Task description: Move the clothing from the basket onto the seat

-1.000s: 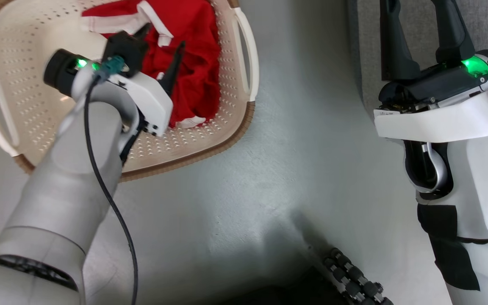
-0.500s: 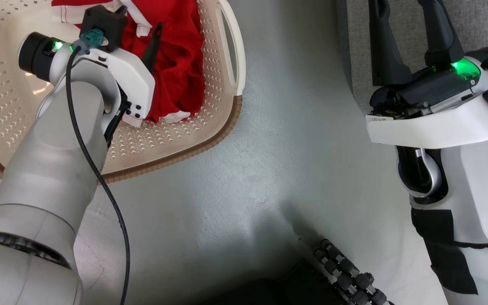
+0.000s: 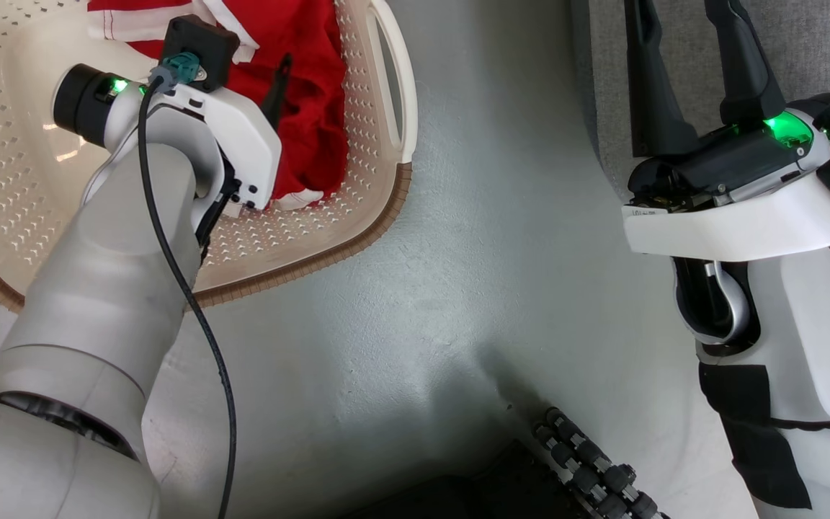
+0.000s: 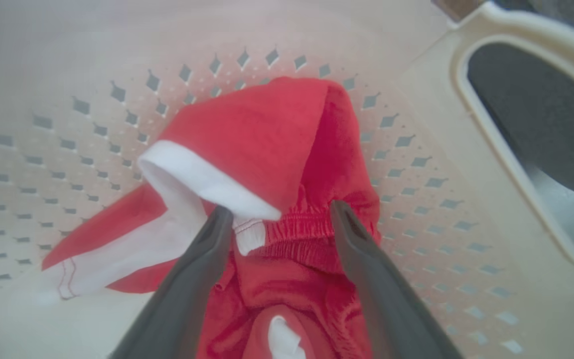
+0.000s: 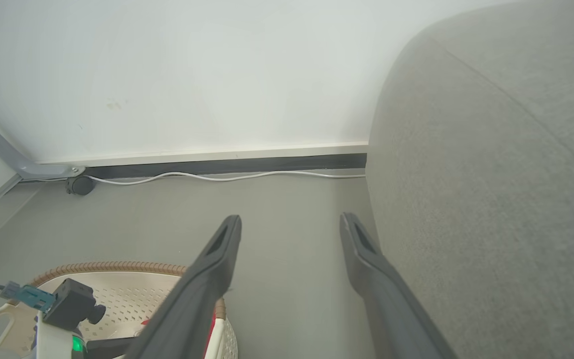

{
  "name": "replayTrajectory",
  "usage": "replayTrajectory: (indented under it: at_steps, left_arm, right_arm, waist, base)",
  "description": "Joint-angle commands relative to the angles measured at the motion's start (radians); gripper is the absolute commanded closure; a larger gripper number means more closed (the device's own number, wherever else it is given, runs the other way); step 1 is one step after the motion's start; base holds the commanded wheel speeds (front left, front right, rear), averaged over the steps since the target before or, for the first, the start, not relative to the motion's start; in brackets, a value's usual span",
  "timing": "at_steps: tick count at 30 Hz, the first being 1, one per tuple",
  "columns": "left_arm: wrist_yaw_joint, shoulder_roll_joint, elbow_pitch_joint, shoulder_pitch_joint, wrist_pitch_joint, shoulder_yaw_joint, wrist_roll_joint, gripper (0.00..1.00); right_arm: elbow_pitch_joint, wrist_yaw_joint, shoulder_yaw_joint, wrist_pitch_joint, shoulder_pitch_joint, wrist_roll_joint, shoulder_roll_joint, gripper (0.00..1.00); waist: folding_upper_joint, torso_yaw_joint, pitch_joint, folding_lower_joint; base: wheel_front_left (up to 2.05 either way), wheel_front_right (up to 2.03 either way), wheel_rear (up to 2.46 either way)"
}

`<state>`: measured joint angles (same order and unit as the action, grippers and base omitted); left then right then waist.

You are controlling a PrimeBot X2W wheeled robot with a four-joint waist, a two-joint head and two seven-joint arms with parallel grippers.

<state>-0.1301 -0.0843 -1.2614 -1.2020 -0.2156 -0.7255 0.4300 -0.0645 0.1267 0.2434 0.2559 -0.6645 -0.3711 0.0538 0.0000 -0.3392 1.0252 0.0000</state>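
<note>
Reaching into the basket (image 3: 19, 144), the robot's left gripper (image 4: 282, 209) stands with its jaws spread wide and nothing between them, poised over the red clothing (image 4: 267, 149) it must carry to the seat (image 5: 491, 199).

In the left wrist view, the 2 dark fingers point straight at the heap. One tip sits at a white trim band and the other at a gathered red waistband. The fabric bunched between them lies dead ahead, and a plain closing of the jaws looks enough to catch it. Whether the tips already press the cloth cannot be told.

In the head view, the heap's long axis runs up and down the picture. It lies along the basket wall nearest the seat, just inside the white handle. The fingers appear to cross that axis rather than follow it.

The left arm is plainly the nearer of the 2. The right gripper (image 5: 291, 220), jaws equally wide and empty, hangs well apart across a stretch of grey floor (image 3: 458, 252), just beside the seat's rounded edge.

No garment can be seen on the part of the cushion in view, so the transfer seems barely begun.
</note>
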Motion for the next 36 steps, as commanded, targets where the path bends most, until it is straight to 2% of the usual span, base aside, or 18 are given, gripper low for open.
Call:
replayTrajectory:
  at_steps: [1, 8, 9, 10, 11, 24, 30, 36]
  left_arm:
    - [-0.001, -0.001, 0.019, -0.007, -0.003, 0.006, 0.027, 0.00]
    - [-0.001, 0.010, 0.061, -0.005, -0.002, -0.019, 0.132, 0.00]
    - [-0.001, 0.009, 0.065, -0.005, 0.002, -0.028, 0.144, 0.19]
    - [-0.001, 0.009, 0.071, -0.002, 0.005, -0.029, 0.167, 0.65]
    - [-0.001, 0.006, 0.075, -0.002, 0.013, -0.039, 0.179, 1.00]
    - [-0.001, -0.062, 0.120, 0.010, -0.030, -0.122, 0.291, 1.00]
    - [-0.001, -0.062, 0.153, 0.077, -0.045, -0.131, 0.330, 1.00]
    - [-0.001, -0.067, 0.256, 0.150, -0.046, -0.081, 0.317, 1.00]
  right_arm:
    - [0.024, 0.004, 0.008, 0.006, 0.060, -0.010, -0.004, 0.00]
    - [0.021, 0.004, 0.002, 0.006, 0.070, -0.012, -0.004, 0.00]
    - [0.020, 0.004, 0.001, 0.006, 0.069, -0.012, -0.004, 0.00]
    - [0.019, 0.004, 0.000, 0.006, 0.069, -0.013, -0.004, 0.00]
    - [0.019, 0.004, -0.003, 0.006, 0.068, -0.015, -0.004, 0.00]
    - [-0.002, 0.004, -0.025, 0.006, 0.032, -0.008, -0.004, 0.00]
    - [-0.032, 0.004, -0.055, 0.006, 0.030, 0.031, -0.004, 0.00]
    - [-0.067, 0.004, -0.072, 0.006, 0.040, 0.071, -0.004, 0.00]
  waist:
    - [0.0000, 0.000, -0.001, 0.0000]
    - [0.0000, -0.005, -0.005, 0.0000]
    - [0.0000, -0.005, -0.005, 0.0000]
    - [0.0000, -0.005, -0.006, 0.0000]
    - [0.0000, -0.005, -0.007, 0.0000]
    - [0.0000, 0.001, -0.027, 0.0000]
    - [0.0000, 0.040, -0.097, 0.0000]
    - [0.0000, 0.082, -0.187, 0.0000]
  base:
    - [0.00, 0.00, 0.00]
    - [0.00, 0.00, 0.00]
    - [0.00, 0.00, 0.00]
    - [0.00, 0.00, 0.00]
    - [0.00, 0.00, 0.00]
    - [0.00, 0.00, 0.00]
    - [0.00, 0.00, 0.00]
    - [0.00, 0.00, 0.00]
